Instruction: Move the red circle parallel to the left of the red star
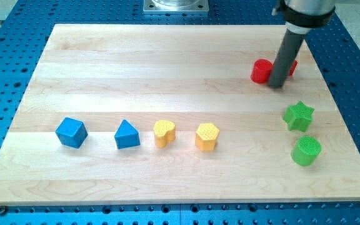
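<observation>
The red circle (pixel 261 70) sits at the upper right of the wooden board (pixel 167 56). The red star (pixel 292 67) lies just to its right, mostly hidden behind the dark rod. My tip (pixel 276 85) rests on the board between the two red blocks, at their lower edge, touching or nearly touching the red circle's right side.
A green star (pixel 299 116) and a green circle (pixel 306 151) lie below the red blocks at the right. A blue cube (pixel 72 132), a blue triangle block (pixel 127 135), a yellow heart (pixel 164 133) and a yellow hexagon (pixel 207 137) form a row at lower left.
</observation>
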Action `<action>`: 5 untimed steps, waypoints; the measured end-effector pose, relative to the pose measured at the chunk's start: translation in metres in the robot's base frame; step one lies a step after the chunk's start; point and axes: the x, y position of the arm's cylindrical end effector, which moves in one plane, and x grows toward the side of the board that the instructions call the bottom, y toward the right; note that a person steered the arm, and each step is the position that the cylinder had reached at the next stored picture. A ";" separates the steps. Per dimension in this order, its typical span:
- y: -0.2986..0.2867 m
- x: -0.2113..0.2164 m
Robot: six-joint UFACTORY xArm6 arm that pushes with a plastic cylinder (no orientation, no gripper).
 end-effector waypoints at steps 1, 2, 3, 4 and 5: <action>-0.042 -0.003; -0.049 0.018; -0.050 0.040; -0.074 0.090; -0.100 0.166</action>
